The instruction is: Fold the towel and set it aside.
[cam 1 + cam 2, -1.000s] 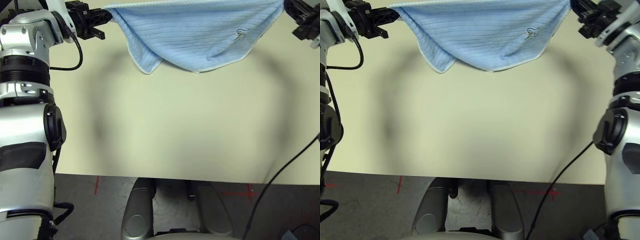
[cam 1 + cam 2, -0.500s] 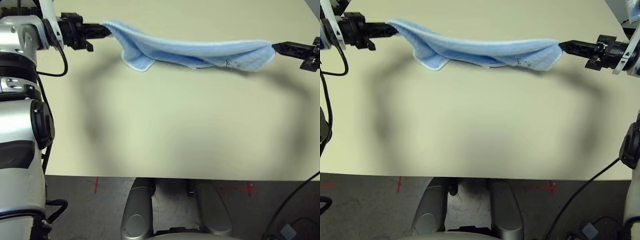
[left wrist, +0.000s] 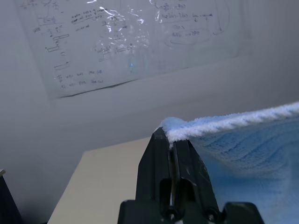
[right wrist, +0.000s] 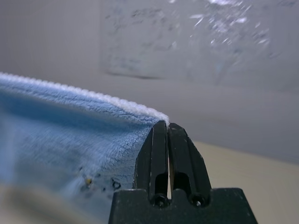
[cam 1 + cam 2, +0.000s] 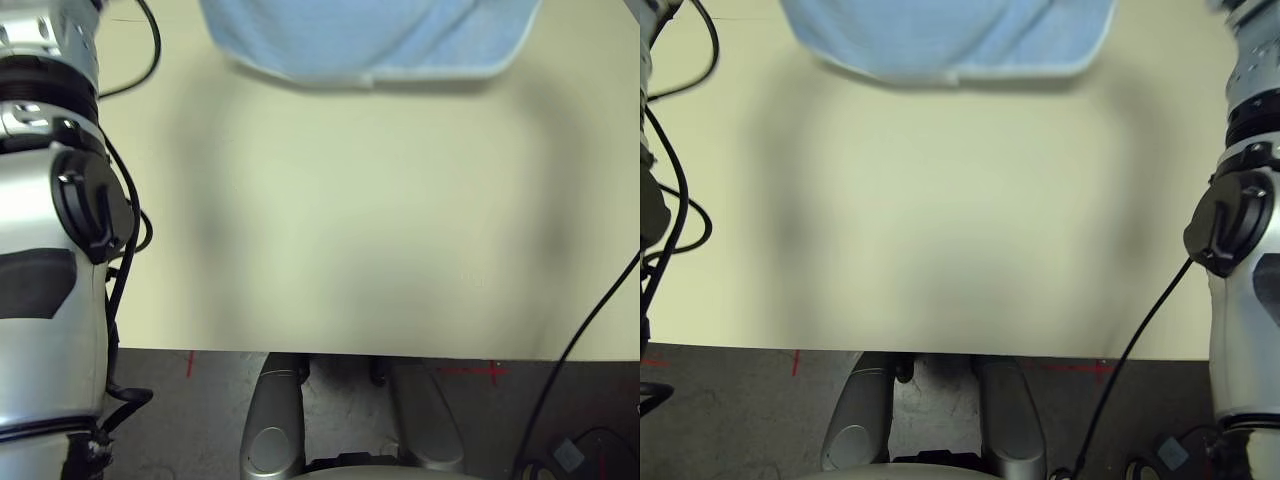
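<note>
Since half a second ago both arms have risen, and the towel (image 5: 370, 38), then a sagging rope low over the desk (image 5: 340, 220), now hangs as a broad sheet above the desk's far side. Its long axis runs left to right. Left gripper (image 3: 171, 135) jaws are clamped on one hemmed corner; right gripper (image 4: 164, 125) jaws are clamped on the opposite corner. Dark specks beside the right jaws are probably the towel's logo.
</note>
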